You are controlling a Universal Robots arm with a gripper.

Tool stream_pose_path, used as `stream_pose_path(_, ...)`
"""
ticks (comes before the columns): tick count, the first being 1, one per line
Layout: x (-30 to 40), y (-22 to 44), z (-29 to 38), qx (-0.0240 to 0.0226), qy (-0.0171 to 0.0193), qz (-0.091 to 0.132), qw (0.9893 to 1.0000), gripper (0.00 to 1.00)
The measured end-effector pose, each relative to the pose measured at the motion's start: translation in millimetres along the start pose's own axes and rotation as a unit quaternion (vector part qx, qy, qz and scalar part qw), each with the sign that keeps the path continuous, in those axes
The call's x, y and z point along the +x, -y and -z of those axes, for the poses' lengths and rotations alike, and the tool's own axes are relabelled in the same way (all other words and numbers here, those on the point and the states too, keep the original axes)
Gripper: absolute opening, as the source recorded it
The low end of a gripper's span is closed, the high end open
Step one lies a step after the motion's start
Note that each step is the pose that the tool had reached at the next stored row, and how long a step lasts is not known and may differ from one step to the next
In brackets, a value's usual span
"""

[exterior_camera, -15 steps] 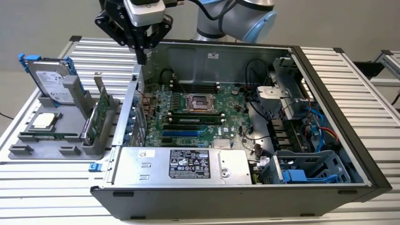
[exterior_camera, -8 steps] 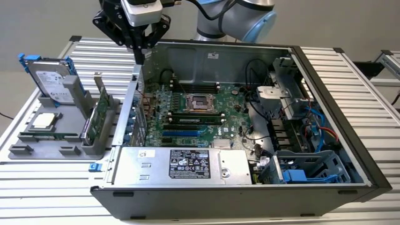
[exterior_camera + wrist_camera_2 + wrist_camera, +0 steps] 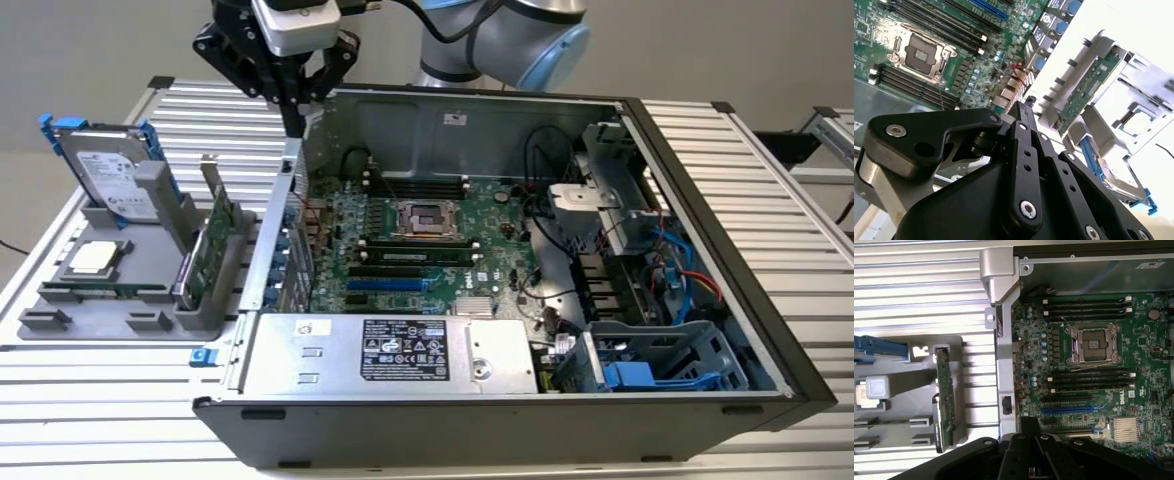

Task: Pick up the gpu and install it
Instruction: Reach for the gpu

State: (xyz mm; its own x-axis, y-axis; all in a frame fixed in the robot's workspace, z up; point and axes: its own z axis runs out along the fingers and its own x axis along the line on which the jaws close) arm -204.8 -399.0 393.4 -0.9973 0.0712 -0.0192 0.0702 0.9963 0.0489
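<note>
The gpu (image 3: 218, 243) is a green card with a silver bracket at its far end. It stands on edge in a slot of the grey holder (image 3: 80, 320), on the exterior view's left beside the open computer case. It also appears in the first wrist view as the gpu (image 3: 946, 390) and in the second wrist view as the gpu (image 3: 1087, 89). My gripper (image 3: 291, 128) hangs above the case's left wall, higher than the card and a little toward the case. Its black fingers (image 3: 1026, 107) are together and hold nothing.
The case lies open with the motherboard (image 3: 414, 240) facing up, its blue expansion slots (image 3: 1069, 409) bare. A power supply (image 3: 387, 350) fills the near side of the case. In the grey holder stand a hard drive (image 3: 114, 175) with blue rails and a processor (image 3: 94, 258).
</note>
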Motion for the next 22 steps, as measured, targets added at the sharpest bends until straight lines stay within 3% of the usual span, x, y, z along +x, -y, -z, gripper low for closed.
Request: stream_pose_path(22, 14.0, 1.0, 0.4, 0.0000, 0.0000, 0.000, 1.0000, 0.00)
